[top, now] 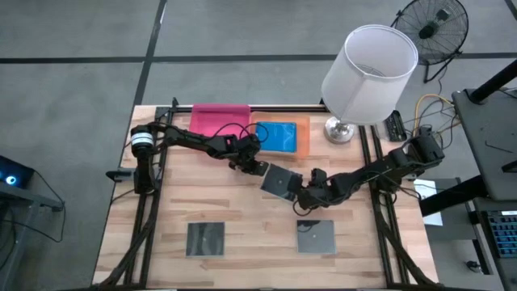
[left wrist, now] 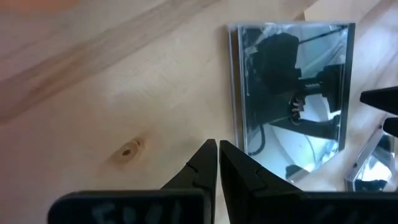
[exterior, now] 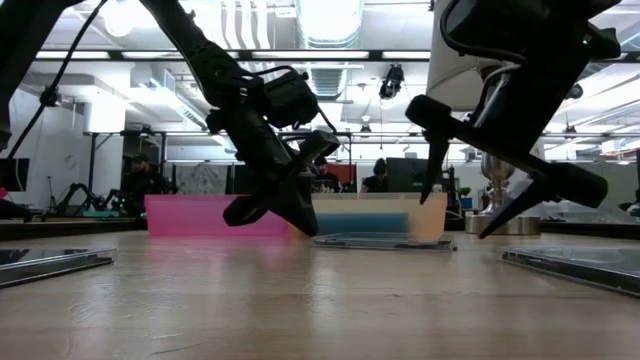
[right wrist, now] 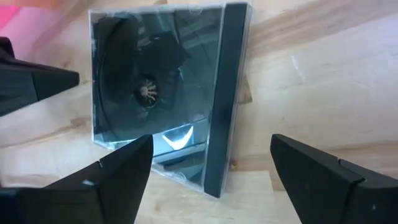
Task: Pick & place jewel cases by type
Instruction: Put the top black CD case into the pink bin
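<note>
Pale wood planks make up the bench (top: 242,218) I am working over, with grey floor around it and an open workshop visible behind in the low view. Going left to right from above: one dark square jewel case (top: 206,239) lies flat near the front left. At the back sit a pink tray (top: 218,119) and, touching its right side, an orange tray (top: 303,133) holding a bright blue jewel case (top: 279,136); I can make out one blue surface, though more may be stacked under it. My left arm reaches from the left edge toward the middle, and the left end effector (top: 257,167) has its fingers pressed together with nothing between them, its tips close to the edge of the centre case. That centre jewel case (top: 280,181), dark and glossy, lies flat on the wood at mid-bench, turned at an angle. The right end effector (top: 304,192) sits just beside it on the other side, fingers spread wide and empty, the case lying ahead of them in the right wrist view (right wrist: 165,93). A third dark case (top: 316,237) lies flat near the front, right of centre. At the back right stands a lamp with a white shade (top: 369,73).
</note>
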`<action>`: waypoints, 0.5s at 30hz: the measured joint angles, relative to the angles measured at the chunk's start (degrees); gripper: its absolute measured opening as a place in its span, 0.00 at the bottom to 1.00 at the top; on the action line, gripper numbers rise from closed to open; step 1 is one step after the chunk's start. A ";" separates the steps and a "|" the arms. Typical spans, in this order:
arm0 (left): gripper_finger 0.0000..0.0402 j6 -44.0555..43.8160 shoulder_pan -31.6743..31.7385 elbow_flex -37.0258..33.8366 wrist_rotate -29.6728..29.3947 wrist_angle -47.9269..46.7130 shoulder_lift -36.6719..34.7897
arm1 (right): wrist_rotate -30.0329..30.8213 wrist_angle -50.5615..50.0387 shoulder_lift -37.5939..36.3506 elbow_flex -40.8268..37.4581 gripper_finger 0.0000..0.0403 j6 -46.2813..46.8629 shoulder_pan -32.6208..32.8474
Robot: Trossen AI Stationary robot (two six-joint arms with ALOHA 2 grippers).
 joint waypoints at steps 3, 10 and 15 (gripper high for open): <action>0.00 0.04 -0.01 0.00 -0.04 0.00 0.00 | 0.19 0.02 -0.02 -0.02 0.78 -0.33 -0.72; 0.00 -0.19 -0.23 0.02 -0.59 0.26 0.82 | 0.38 0.17 0.00 -0.01 0.77 -1.24 -1.89; 0.00 -0.49 -0.74 0.50 0.56 0.89 3.03 | 0.37 0.18 0.00 0.00 0.79 -1.45 -1.88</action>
